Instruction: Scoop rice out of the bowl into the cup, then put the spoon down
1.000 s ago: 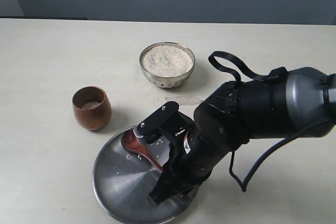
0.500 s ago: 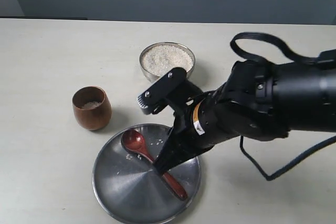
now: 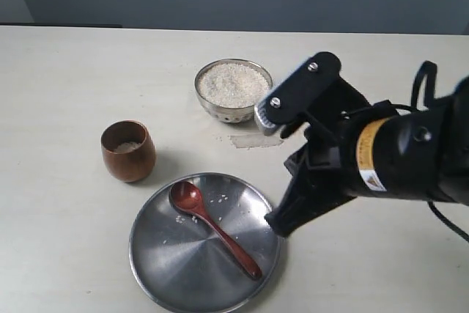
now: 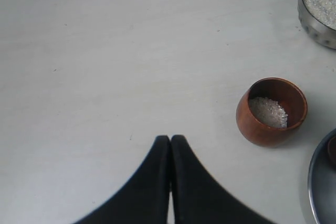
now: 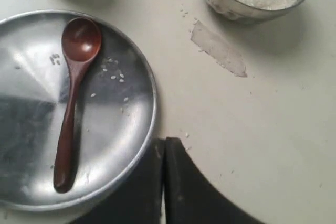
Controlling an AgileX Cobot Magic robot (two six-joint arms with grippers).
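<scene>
Toward the front edge of the bench the spoon [image 3: 212,229] lies free on the steel plate [image 3: 168,265], long axis slanting, handle tip nearest my right hand [image 5: 161,148], which hangs empty with fingers pressed together just off the plate's right rim; farther back stand the cup [image 3: 128,153] holding a little rice [image 4: 268,112], then the bowl [image 3: 221,113].

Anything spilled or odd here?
Loose white rice grains litter the flat steel plate beside the reddish-brown wooden spoon; a few more lie on the table near the shiny steel bowl, by a pale smear.
</scene>
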